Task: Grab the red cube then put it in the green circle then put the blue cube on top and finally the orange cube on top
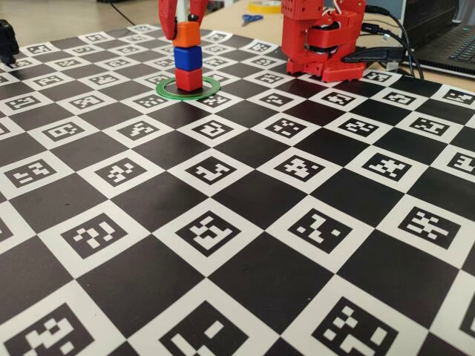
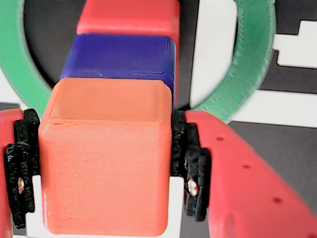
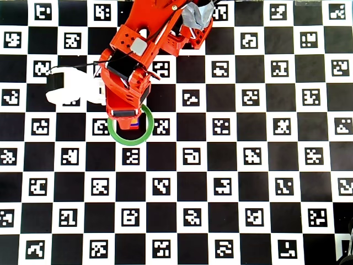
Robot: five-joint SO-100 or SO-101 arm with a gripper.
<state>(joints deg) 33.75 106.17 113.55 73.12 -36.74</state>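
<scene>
Orange cube [image 2: 106, 166] clamped in tool [image 2: 101, 163], atop blue cube [image 2: 121, 62], red cube [image 1: 188, 79], inside green circle [image 1: 165, 90].

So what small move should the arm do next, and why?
Probably open the gripper and lift straight up. The orange cube already sits on the blue cube, which sits on the red cube inside the green circle, with the pads against its sides.

A robotics lab bench: the desk [image 1: 245, 245] wears a fiducial-marker checkerboard, with a laptop [image 1: 453, 44], cables [image 1: 404, 44] and scissors [image 1: 251, 18] behind.
</scene>
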